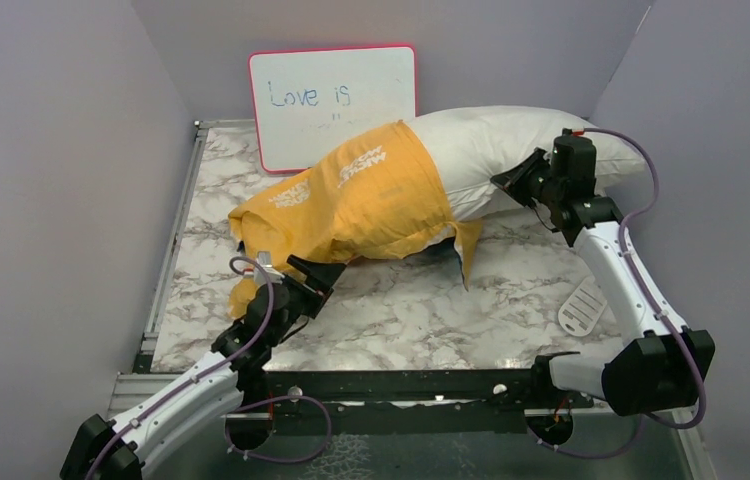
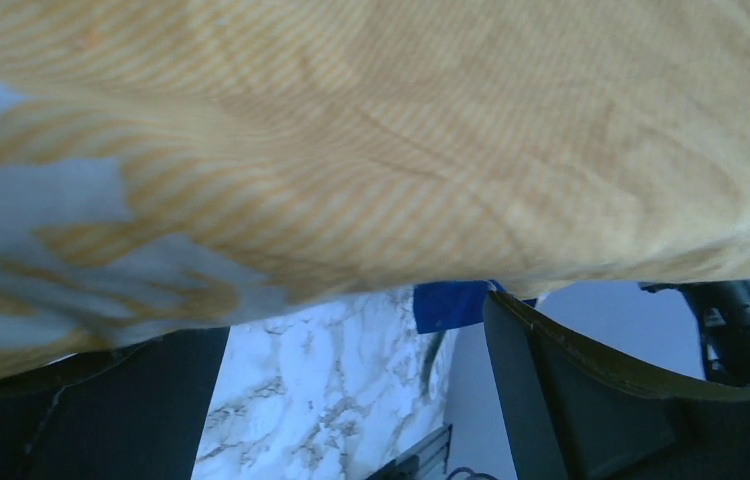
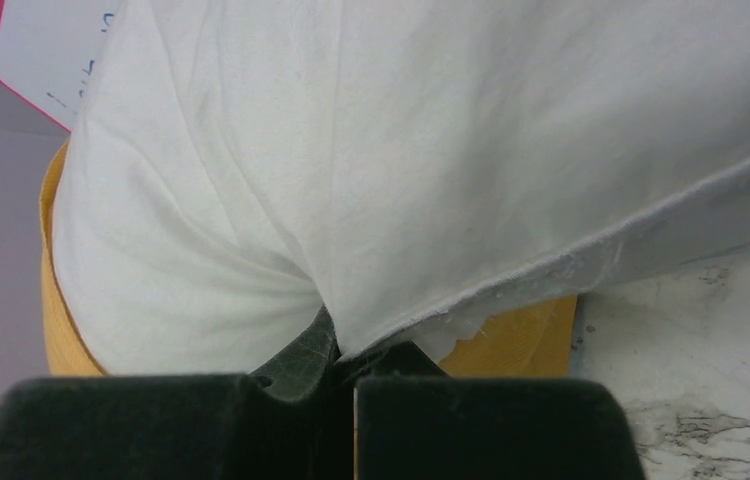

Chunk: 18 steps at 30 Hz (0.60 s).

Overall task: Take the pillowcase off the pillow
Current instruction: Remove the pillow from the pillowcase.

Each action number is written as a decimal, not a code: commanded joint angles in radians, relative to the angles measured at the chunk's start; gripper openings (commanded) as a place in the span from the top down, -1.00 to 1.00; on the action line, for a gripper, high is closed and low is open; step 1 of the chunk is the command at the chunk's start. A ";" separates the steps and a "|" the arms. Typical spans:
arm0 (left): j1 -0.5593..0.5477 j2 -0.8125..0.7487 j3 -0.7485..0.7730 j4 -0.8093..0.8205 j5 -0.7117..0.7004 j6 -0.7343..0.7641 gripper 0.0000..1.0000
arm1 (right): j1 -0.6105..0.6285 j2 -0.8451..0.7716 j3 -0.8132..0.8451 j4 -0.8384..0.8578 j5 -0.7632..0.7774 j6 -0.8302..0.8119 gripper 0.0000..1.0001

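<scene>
Right gripper (image 3: pixel 346 400) is pinching the pillow (image 1: pixel 511 135); left gripper (image 2: pixel 351 400) is hanging open in front of the pillowcase (image 1: pixel 371 195), risking grabbing pillow too.

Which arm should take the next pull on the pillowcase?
Left. The left gripper is open right at the bunched end of the pillowcase, ready to grab it. The right gripper is shut on the bare pillow, anchoring it.

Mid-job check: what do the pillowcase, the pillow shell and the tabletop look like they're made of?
The pillowcase: thin matte woven cloth, probably cotton or a blend; fine ribbed weave, soft drape. The pillow: matte white cloth shell, creasing where the right gripper pinches it; filling unseen. The tabletop: smooth marble-patterned surface, possibly laminate.
</scene>
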 commanded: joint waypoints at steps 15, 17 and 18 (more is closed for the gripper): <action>0.000 -0.104 0.301 -0.375 -0.259 -0.334 -0.97 | -0.006 0.046 0.076 0.095 -0.028 -0.011 0.99; 0.000 -0.035 0.322 -0.409 -0.248 -0.410 -0.97 | -0.005 0.046 0.079 0.092 -0.027 -0.011 0.99; 0.000 -0.001 0.325 -0.403 -0.246 -0.440 -0.98 | -0.005 0.046 0.081 0.089 -0.026 -0.011 0.99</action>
